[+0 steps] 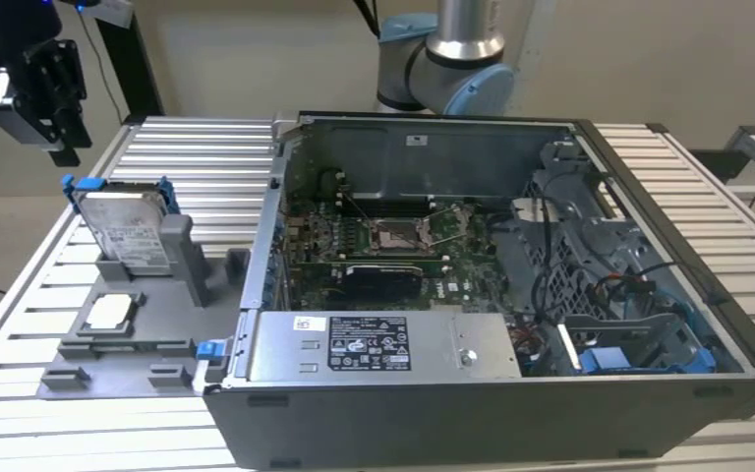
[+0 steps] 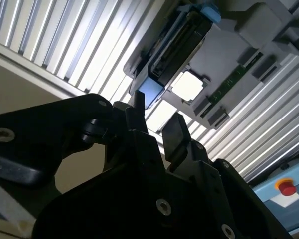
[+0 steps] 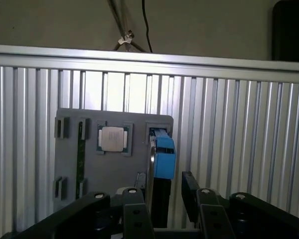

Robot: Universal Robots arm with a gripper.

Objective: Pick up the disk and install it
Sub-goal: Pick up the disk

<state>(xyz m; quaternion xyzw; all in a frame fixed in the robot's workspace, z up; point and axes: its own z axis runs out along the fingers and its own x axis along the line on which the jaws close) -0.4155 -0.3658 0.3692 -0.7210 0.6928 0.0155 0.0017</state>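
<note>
Evidently early: judge nothing grasped, nothing installed. Note disk (image 1: 129, 231) standing on edge in a slot of grey holder tray (image 1: 154, 339), on slatted table (image 1: 207, 147), at the exterior view's left of open computer case (image 1: 417, 147). Note gripper (image 1: 60, 147) hanging above disk and apart from it, jaws spread and empty. See in the first wrist view a clear gap beside fingers (image 3: 189, 191), with disk's edge roughly in line. Count grasp, lift and installation all as outstanding. Record for disk: flat silver metal body, white printed label facing outward, blue plastic bracket framing the edges, slight backward lean.
</note>
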